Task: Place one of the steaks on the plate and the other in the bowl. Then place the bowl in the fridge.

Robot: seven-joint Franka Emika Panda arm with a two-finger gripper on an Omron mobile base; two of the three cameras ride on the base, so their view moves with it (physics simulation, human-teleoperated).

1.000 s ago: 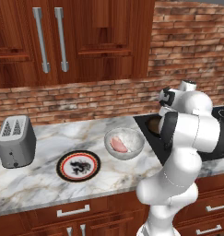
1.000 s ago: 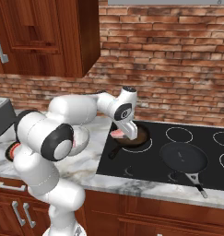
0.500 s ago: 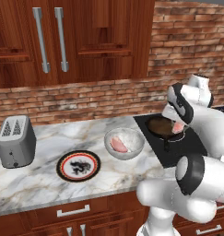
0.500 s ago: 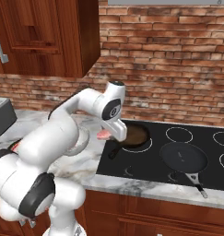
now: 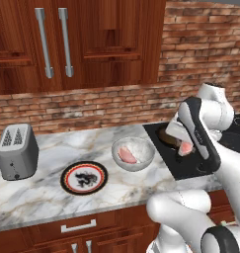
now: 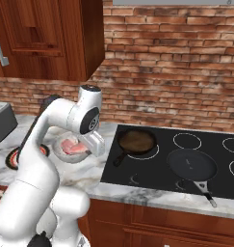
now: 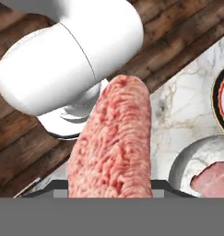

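I see the held steak [image 7: 112, 140] running lengthwise straight out from my gripper [image 5: 184, 147], which is clamped on its near end above the stove edge. The other steak [image 5: 127, 155] lies in the bowl [image 5: 133, 153] just beside it, the plate [image 5: 84, 177] beyond.

Pink, pale-marbled steak [image 5: 127, 155] in a whitish-grey speckled bowl [image 5: 143, 162], beside it a white plate [image 5: 84, 178] with black dragon motif (red ring, black rim), all on grey-veined white marble counter [image 5: 42, 195].
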